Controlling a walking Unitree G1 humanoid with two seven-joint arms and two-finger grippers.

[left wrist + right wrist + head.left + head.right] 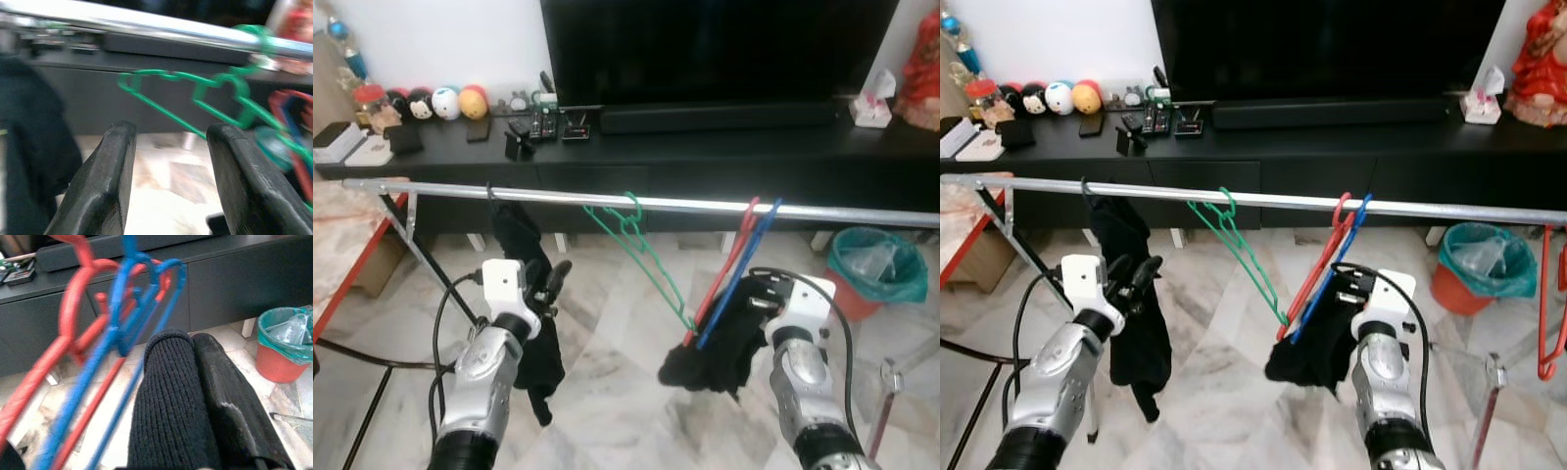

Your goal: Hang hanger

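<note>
A silver rail (558,198) runs across in front of me. A green hanger (641,245) hangs from it by its hook, tilted, near the middle. To its right a red hanger (734,255) and a blue hanger (749,259) lean from the rail down into a black knit garment (705,362). My right gripper (759,294) is shut on that garment just below the rail; knit cloth covers one finger (166,396). My left gripper (551,284) is open and empty, left of the green hanger (195,90) and below the rail. Another black garment (519,245) hangs beside it.
A black TV stand (705,157) with TV, soundbar, round toys and remotes stands behind the rail. A red bin with a green liner (871,264) sits on the marble floor at right. A red-edged table (342,245) is at left. Another red hanger (1552,294) hangs far right.
</note>
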